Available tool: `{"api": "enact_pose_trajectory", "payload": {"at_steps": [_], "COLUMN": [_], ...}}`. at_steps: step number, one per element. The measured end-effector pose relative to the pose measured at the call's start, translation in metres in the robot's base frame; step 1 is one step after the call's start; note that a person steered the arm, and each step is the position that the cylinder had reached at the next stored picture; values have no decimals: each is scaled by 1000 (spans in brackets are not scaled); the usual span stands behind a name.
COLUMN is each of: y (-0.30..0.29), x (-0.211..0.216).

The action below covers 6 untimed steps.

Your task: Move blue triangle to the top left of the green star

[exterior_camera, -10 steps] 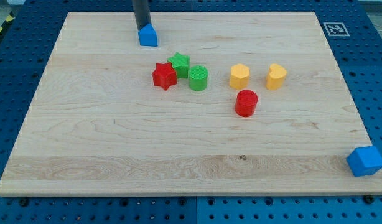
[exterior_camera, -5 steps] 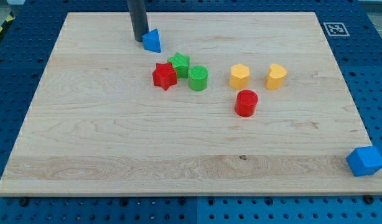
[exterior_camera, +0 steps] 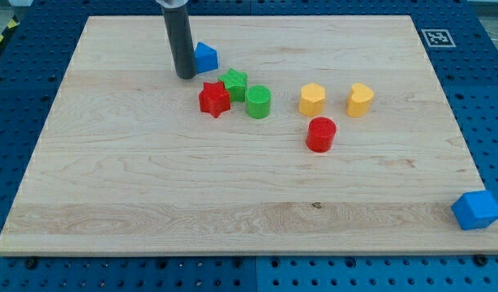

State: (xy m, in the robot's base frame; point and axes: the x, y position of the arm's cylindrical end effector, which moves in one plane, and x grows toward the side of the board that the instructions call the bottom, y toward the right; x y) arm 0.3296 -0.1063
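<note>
The arm carries no pincer; my tip (exterior_camera: 185,76) rests on the counter (exterior_camera: 152,186), just left of the blue triangle (exterior_camera: 204,57), which sits at the green star's (exterior_camera: 233,82) far left, near the red star (exterior_camera: 214,99).

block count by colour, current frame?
Blue: 2 - blue triangle, blue block on the board at the view's bottom right
Red: 2 - red star, red cylinder
Green: 2 - green star, green cylinder
Yellow: 2 - yellow hexagon, yellow heart
Total: 8
</note>
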Motion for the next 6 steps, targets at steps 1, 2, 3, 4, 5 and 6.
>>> {"api": "enact_pose_trajectory", "payload": {"at_steps": [1,2,3,4,5,6], "y": [-16,-35,-44,-37,-26,-26], "x": [-24,-26,-33,-42,-55,-70]}}
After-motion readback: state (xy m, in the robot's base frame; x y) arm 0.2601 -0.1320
